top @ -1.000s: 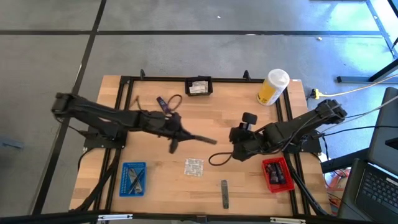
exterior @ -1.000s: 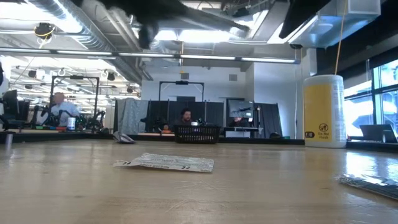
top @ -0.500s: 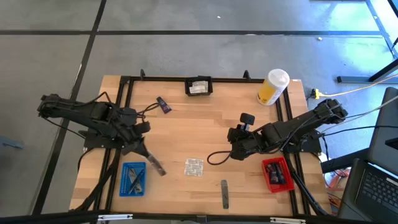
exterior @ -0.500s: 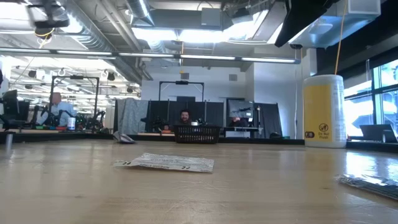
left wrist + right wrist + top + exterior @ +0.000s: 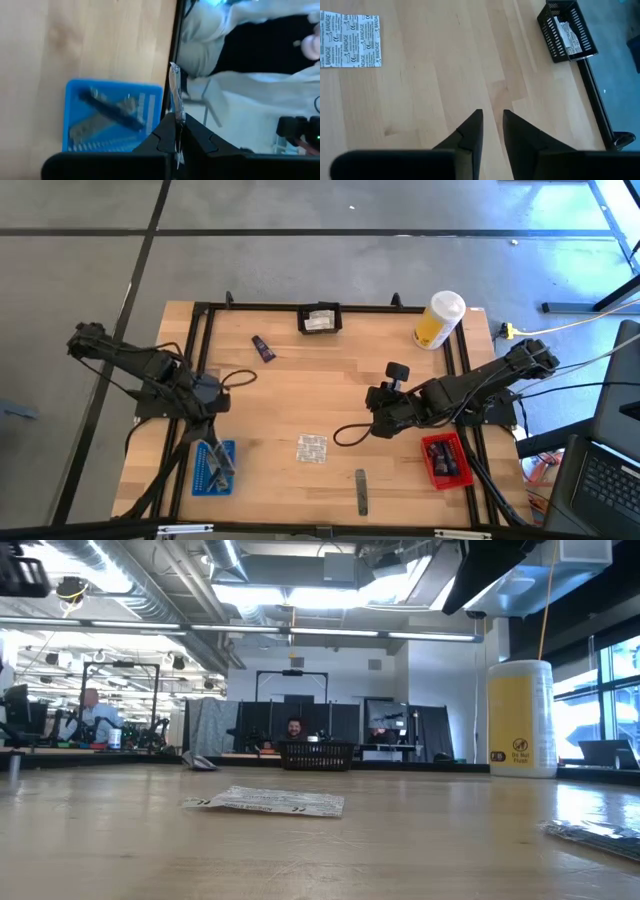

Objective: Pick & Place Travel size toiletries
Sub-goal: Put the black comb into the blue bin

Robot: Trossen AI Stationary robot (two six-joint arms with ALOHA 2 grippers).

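My left gripper [image 5: 214, 452] hangs over the blue tray [image 5: 200, 479], which sits at the table's [image 5: 320, 380] front left corner, and its fingers [image 5: 165, 135] are pressed together on a slim flat grey stick [image 5: 176, 100] that stands up out of the pinch. In the left wrist view that stick shows just beside the tray's edge, and several other sticks [image 5: 107, 112] already lie inside the tray. My right gripper [image 5: 378, 423] hovers to the right of the blue tray, past the middle of the table, with its fingers [image 5: 470, 135] standing a narrow gap apart and nothing between them, above bare wood. A square foil sachet printed "BANDAGE" [image 5: 311, 449] lies flat on the table between the blue tray and the right gripper. Another grey stick [image 5: 361, 491] lies near the front edge, to the right of the sachet. A short dark tube [image 5: 263, 349] lies well behind the blue tray, near a small black basket [image 5: 320, 319] at the back edge that holds a white packet. The red tray [image 5: 445, 460] sits at the far right, and the yellow container [image 5: 438, 321] stands at the back right corner.
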